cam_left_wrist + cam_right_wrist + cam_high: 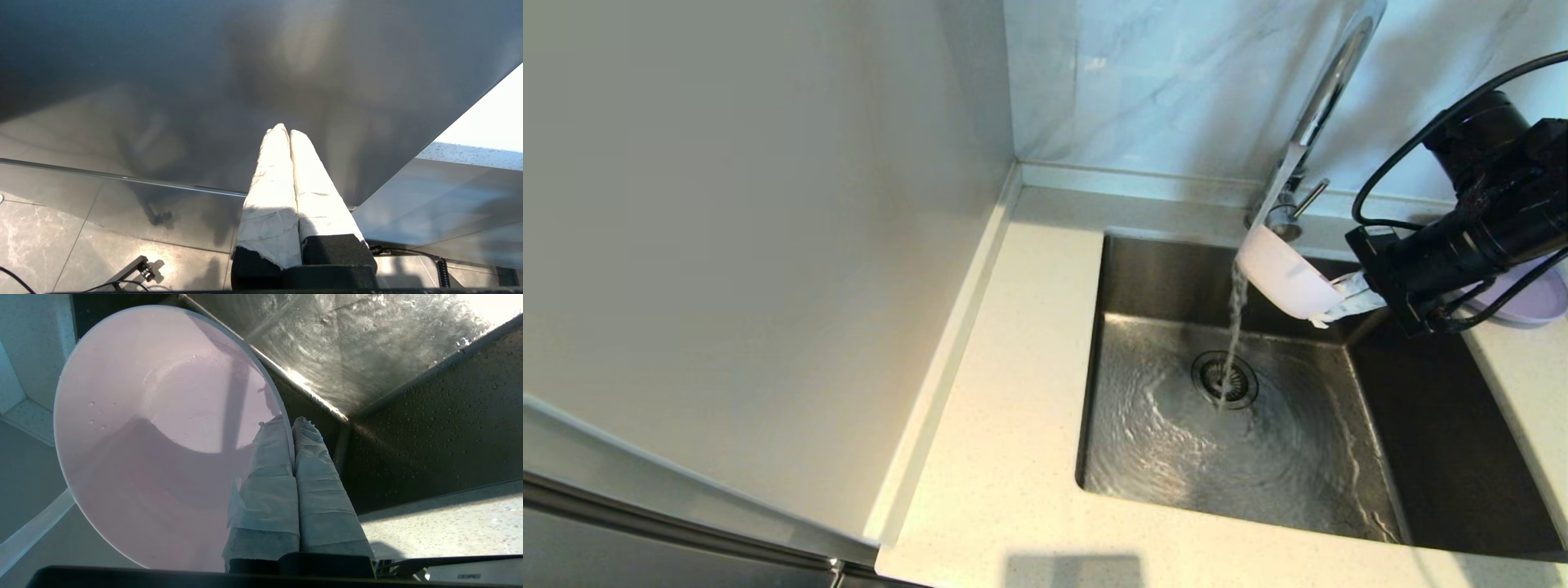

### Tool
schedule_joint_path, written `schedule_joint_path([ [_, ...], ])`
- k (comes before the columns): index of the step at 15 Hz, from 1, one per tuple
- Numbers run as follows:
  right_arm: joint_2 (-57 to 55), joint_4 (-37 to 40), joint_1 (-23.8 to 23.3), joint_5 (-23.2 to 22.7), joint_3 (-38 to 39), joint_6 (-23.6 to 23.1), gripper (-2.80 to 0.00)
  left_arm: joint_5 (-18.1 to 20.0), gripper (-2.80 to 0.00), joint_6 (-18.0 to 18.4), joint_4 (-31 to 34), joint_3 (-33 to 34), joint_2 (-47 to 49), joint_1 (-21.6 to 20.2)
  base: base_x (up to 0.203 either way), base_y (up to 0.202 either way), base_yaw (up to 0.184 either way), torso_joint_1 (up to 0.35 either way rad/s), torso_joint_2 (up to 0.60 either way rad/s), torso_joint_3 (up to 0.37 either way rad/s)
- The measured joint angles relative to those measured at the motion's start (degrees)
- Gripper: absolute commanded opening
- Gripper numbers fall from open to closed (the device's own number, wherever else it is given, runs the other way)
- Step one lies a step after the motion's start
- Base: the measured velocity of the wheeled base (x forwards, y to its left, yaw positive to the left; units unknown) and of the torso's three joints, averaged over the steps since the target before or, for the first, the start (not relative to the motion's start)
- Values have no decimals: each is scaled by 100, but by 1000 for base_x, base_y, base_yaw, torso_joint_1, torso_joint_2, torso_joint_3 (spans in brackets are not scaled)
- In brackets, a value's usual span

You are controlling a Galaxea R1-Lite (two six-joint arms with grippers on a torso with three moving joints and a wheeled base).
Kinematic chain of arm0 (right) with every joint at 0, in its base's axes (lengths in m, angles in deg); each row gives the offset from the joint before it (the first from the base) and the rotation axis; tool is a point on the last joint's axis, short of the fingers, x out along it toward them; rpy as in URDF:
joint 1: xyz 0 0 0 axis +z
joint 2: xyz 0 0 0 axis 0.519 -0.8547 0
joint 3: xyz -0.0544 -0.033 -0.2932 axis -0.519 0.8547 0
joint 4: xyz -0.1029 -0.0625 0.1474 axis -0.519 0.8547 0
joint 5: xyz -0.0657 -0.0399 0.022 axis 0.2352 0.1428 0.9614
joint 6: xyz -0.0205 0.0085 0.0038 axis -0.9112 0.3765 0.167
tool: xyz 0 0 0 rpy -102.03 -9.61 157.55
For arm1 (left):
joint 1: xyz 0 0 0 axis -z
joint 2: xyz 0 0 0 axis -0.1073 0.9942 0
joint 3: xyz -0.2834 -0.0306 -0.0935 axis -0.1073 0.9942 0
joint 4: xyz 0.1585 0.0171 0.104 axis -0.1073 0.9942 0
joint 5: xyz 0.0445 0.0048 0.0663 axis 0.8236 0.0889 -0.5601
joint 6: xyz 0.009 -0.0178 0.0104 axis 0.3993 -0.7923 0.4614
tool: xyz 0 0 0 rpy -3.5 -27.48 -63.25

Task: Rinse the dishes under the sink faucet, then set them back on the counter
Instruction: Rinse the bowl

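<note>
Now my right hand (292, 428) pinches shut on the light, wet, slippery bowl's (1286, 278) rim, right of centre; firmer there.

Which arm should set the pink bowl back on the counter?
Right. Its pincer is already shut on the bowl rim, over the sink beside the counter. The left pincer is shut, empty, parked away from the sink.

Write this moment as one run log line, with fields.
right pincer: shut on pink bowl rim | faucet: running | bowl: tilted above sink | lavender plate: on counter
</note>
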Motion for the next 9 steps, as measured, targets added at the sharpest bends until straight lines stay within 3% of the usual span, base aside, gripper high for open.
schedule_joint_path([
  [3,35,20,-167,233,99,-159,-280,-2,-280,2,0,0,0,0,0,0,0,0,0,0],
  [5,155,122,-279,699,391,-650,-280,1,-280,2,-2,0,0,0,0,0,0,0,0,0],
  [7,462,58,-353,1110,879,-1506,-280,-2,-280,2,0,0,0,0,0,0,0,0,0,0],
  [9,967,-233,-393,1480,1644,-2807,-280,-2,-280,4,0,0,0,2,0,0,0,0,0,0],
])
